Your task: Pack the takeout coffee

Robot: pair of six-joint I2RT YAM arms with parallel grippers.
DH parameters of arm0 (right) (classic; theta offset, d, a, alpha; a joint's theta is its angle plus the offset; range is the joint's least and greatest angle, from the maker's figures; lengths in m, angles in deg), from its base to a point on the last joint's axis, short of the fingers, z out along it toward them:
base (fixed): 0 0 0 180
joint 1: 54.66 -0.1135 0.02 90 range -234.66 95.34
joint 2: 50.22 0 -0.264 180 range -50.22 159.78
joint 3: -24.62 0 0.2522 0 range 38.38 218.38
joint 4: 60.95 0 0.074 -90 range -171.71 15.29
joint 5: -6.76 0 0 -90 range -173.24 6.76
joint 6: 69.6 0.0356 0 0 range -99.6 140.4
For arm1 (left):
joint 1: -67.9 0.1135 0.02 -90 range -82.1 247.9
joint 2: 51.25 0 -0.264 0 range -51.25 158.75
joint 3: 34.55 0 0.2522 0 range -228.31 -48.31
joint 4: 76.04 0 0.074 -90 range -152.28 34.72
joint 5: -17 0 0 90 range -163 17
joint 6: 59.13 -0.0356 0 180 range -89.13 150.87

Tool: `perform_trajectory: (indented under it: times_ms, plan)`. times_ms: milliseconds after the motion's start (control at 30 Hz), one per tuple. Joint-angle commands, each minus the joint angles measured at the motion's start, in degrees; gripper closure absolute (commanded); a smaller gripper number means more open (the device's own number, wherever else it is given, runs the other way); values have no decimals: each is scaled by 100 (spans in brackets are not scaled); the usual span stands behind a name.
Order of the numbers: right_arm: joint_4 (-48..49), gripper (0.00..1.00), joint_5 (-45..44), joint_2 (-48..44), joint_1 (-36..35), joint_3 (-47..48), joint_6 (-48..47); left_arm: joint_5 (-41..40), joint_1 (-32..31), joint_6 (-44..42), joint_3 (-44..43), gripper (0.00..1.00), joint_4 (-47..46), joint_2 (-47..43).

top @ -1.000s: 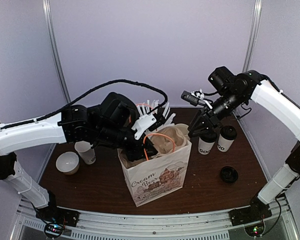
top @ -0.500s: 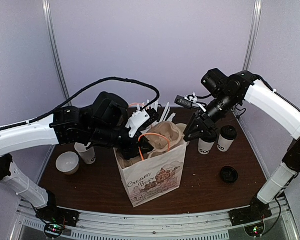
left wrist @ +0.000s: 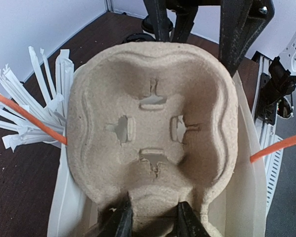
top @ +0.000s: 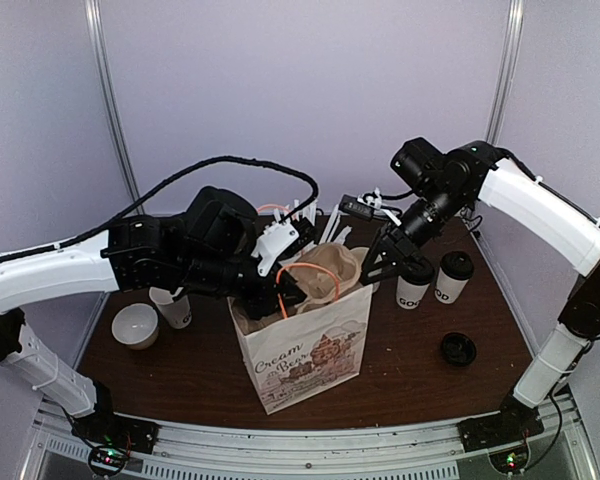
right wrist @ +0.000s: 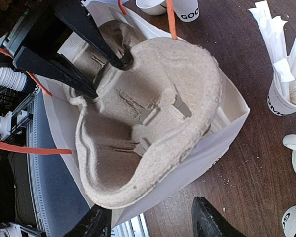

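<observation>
Cups (top: 452, 278) stand upright on tabletop (top: 420, 370) just right of bag (top: 310, 360), on the right side of right pincer (right wrist: 149, 207), right arm nearer; that pincer gapes open at bag's far rim. Left pincer (left wrist: 153, 219) clamps tray (left wrist: 153, 113) edge inside bag. Versus earlier: right pincer slid left, off the cups toward bag

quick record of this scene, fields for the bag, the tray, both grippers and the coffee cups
bag: white paper bag with orange handles, upright, open
tray: brown moulded pulp cup tray, tilted in the bag's mouth, empty
left gripper: fingers shut on the tray's edge
right gripper: fingers open, beside the bag's rim
coffee: two tall white paper cups with black lettering, on the brown table right of the bag
spare: round black plastic lid, loose on the table
</observation>
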Motion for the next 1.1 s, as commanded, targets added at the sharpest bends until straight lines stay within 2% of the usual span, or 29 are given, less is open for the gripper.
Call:
perform_trajectory:
  times_ms: [0, 200, 467, 733, 1067]
  plan:
    - [265, 45, -695, 55, -39, 151, 400, -82, 18, 90, 79, 87, -339, -183]
    - [460, 51, -1291, -40, -33, 152, 734, -12, 20, 133, 92, 88, -159, -220]
    - [597, 54, -1716, -107, -30, 143, 919, 194, 14, 181, 33, 89, 41, -170]
    - [567, 55, -1596, -457, -30, 130, 776, -198, 13, 129, -138, 91, 326, -15]
    - [527, 55, -1517, -676, -29, -2, 633, -63, 15, -12, -465, 92, 859, 486]
